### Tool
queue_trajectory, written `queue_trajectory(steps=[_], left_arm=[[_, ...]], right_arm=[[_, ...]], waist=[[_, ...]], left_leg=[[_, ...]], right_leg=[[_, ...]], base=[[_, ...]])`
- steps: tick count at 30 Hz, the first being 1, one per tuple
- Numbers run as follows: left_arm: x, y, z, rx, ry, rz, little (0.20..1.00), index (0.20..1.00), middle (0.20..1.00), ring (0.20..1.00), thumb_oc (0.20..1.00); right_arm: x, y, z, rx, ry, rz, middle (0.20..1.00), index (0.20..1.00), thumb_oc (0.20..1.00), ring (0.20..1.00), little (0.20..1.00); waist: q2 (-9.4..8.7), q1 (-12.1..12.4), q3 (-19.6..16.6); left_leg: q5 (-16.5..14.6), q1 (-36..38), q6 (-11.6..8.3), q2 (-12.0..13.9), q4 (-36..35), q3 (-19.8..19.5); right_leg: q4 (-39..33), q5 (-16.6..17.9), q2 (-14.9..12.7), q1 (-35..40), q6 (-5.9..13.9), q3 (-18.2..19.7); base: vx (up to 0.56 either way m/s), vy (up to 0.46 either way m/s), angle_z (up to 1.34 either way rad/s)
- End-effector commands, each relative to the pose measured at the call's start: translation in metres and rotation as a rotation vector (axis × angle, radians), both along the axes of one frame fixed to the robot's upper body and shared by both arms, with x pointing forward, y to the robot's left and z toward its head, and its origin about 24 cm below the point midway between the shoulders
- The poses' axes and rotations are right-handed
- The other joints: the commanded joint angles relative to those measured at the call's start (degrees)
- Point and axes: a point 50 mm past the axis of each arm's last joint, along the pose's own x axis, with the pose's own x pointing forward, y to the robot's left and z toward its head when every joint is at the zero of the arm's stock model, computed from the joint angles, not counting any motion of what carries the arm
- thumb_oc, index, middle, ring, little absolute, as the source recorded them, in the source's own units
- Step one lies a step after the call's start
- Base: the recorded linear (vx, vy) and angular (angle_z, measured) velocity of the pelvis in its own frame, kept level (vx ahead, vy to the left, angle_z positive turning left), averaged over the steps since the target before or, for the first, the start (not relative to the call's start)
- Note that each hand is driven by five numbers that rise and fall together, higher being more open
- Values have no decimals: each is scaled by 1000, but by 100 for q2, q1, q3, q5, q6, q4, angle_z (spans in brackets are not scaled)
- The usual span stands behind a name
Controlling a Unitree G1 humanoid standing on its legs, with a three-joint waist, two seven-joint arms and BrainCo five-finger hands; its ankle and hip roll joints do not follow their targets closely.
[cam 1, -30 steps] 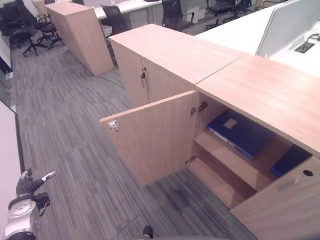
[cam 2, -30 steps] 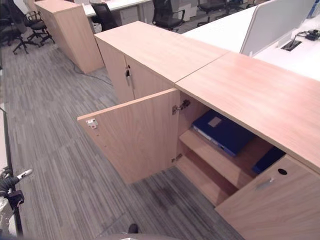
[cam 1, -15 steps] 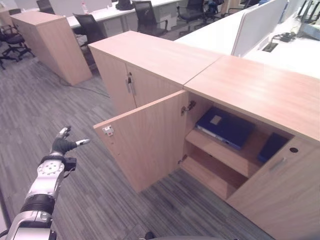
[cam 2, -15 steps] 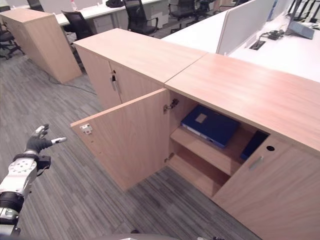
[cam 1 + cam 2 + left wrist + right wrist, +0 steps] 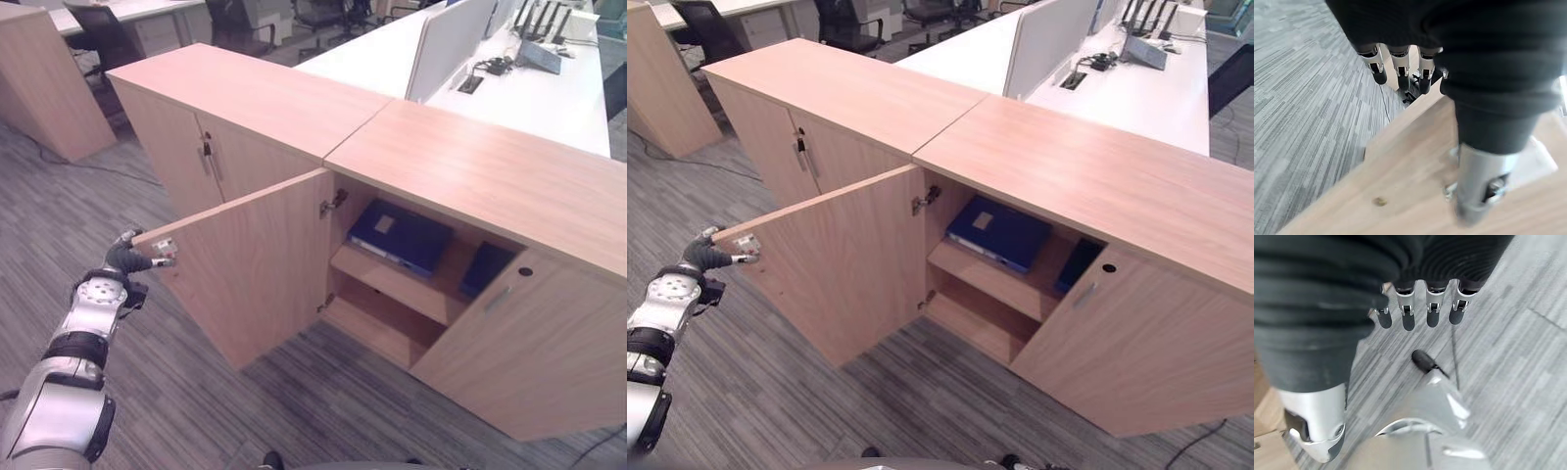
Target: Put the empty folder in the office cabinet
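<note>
- Reaching up from the floor side, the left hand (image 5: 125,258) is now arriving at the free top corner of the open cabinet door (image 5: 250,269), where half a second ago it was hanging well apart from that door.
- Its fingers (image 5: 1400,63) are lying loosely spread, the thumb (image 5: 1476,183) resting on the door's inner face by the small latch plate (image 5: 163,245), clamped on nothing; probably it is preparing to swing the door shut.
- Inside, right of the door, the blue folder (image 5: 400,235) is lying flat on the upper shelf (image 5: 387,284), so the placing looks done.
- The right hand (image 5: 1415,308) is hanging relaxed over the carpet (image 5: 1518,357), fingers loose and empty.
</note>
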Motion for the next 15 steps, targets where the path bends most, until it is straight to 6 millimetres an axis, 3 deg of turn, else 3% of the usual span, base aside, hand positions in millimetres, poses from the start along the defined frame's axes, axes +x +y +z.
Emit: queue_trajectory(steps=[1, 6, 10, 12, 15], left_arm=[[22, 4, 43, 41, -126, 40, 1000, 1000, 1000, 1000, 1000], [40, -24, 33, 23, -82, -18, 1000, 1000, 1000, 1000, 1000], [50, -71, 3, -130, -63, -108, 1000, 1000, 1000, 1000, 1000], [51, -80, -2, -144, -58, -125, 1000, 1000, 1000, 1000, 1000], [56, -122, -17, -194, -41, -236, 1000, 1000, 1000, 1000, 1000]], right_arm=[[0, -22, 7, -68, 44, 13, 1000, 1000, 1000, 1000, 1000], [-2, -19, 6, -62, 61, 29, 1000, 1000, 1000, 1000, 1000], [2, -12, 4, -50, 54, 42, 1000, 1000, 1000, 1000, 1000], [3, -11, 4, -50, 52, 43, 1000, 1000, 1000, 1000, 1000], [8, -8, 3, -51, 36, 49, 1000, 1000, 1000, 1000, 1000]], waist=[[423, 112, -242], [339, -13, -268], [301, -104, -311], [308, -111, -323], [314, -146, -333]], left_leg=[[-845, 31, 243, -140, 105, -329], [-847, 40, 247, -128, 106, -268], [-863, 55, 266, -148, 105, -264], [-866, 60, 268, -147, 104, -264], [-876, 79, 282, -166, 104, -272]], right_leg=[[-190, 1292, -449, 26, 424, -361], [-188, 1273, -429, -7, 424, -335], [-169, 1259, -446, -10, 424, -359], [-170, 1257, -447, -7, 424, -363], [-165, 1244, -456, -2, 424, -383]], base=[[-1, -4, -12], [-16, -3, -10], [1, 2, -5], [3, 3, 7], [1, 6, 4]])
